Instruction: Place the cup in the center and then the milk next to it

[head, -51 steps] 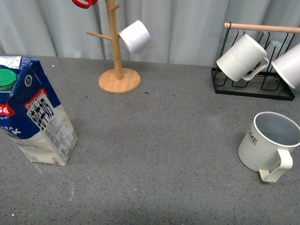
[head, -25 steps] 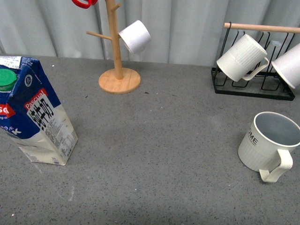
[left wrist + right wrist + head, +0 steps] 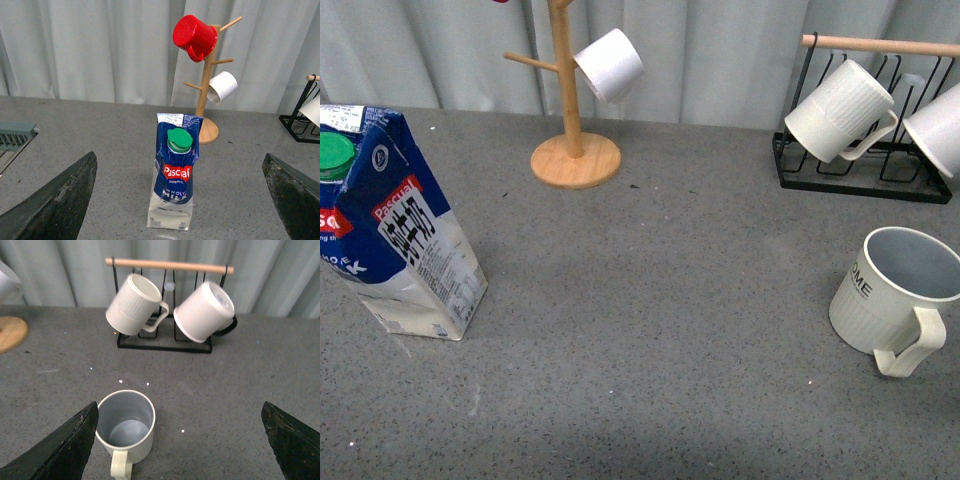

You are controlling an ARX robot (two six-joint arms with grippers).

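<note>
The cup [image 3: 892, 298], a cream ribbed mug with lettered rim and grey-blue inside, stands upright at the table's right, handle toward the front. It also shows in the right wrist view [image 3: 126, 426], close to one finger of my open right gripper [image 3: 182, 447]. The milk [image 3: 398, 230], a blue-and-white Pascual carton with a green cap, stands at the left. In the left wrist view the milk [image 3: 173, 172] stands upright between the spread fingers of my open left gripper [image 3: 182, 205], further off. Neither gripper shows in the front view.
A wooden mug tree [image 3: 572, 120] with a small white cup [image 3: 610, 65] stands at the back; a red cup [image 3: 194, 37] hangs on it. A black wire rack [image 3: 865, 160] at the back right holds a ribbed white mug [image 3: 838, 112] and another white mug [image 3: 205, 311].
The front view has shifted slightly; everything sits a little higher in the picture. No object has moved on the table.
</note>
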